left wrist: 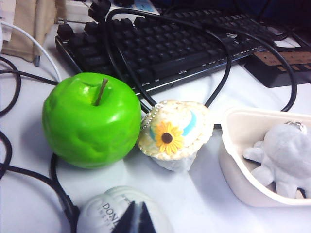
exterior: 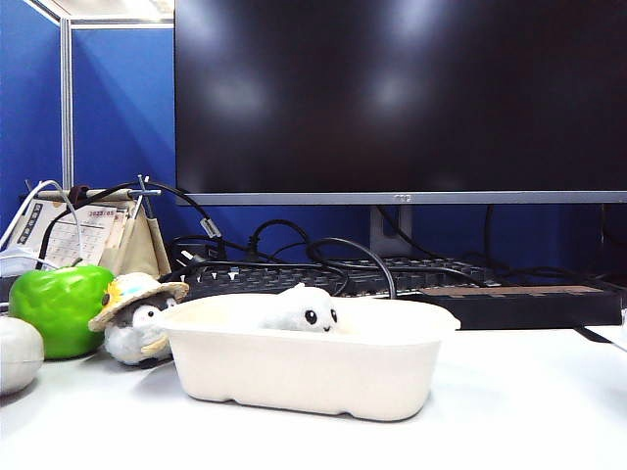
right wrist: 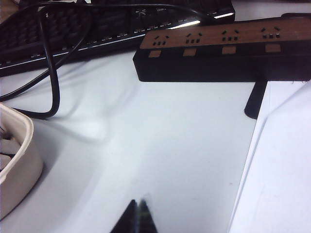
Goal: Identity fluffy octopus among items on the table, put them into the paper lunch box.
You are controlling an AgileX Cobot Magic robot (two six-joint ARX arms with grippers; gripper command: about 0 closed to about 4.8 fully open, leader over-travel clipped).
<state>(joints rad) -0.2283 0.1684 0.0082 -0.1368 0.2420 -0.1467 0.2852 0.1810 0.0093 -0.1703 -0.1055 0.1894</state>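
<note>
The fluffy octopus [exterior: 303, 309] is already seen inside the paper lunch box [exterior: 304, 377] at centre frame, while the left tool [left wrist: 137, 217] and right tool [right wrist: 137, 217], both pressed together and empty, are kept apart from it over the desk [exterior: 529, 411].

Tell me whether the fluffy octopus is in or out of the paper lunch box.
In. The fluffy octopus sits inside the paper lunch box, its head above the rim; the left wrist view shows it within the walls.

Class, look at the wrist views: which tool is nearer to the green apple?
Left. The left tool, shut, hovers by a white round object just in front of the green apple. The right tool, shut, sits beyond the paper lunch box, over bare table near the power strip.
</note>
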